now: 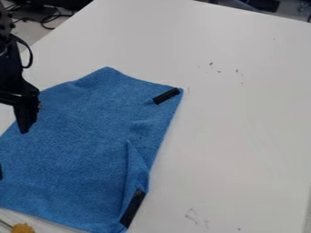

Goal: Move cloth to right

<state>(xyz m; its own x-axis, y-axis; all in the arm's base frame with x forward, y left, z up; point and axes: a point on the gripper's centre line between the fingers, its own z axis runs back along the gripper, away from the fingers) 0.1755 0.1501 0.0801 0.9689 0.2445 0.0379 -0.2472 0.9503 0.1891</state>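
The blue cloth (85, 141) lies on the left half of the white table, running out past the left edge of the camera view. A black strip (166, 95) marks its upper right corner and another black strip (133, 207) its lower right corner. Along its right side runs a raised fold, from the middle down to the lower strip. My black gripper (23, 107) is at the left edge, over the cloth's upper left part and partly cut off by the view. Whether it touches the cloth I cannot tell.
White tabletop (237, 123) extends to the right of the cloth and behind it, with small dark marks. At the lower left corner, a yellow-orange object (22, 228) is just below the cloth's edge. Black cables (52, 19) lie beyond the table at the upper left.
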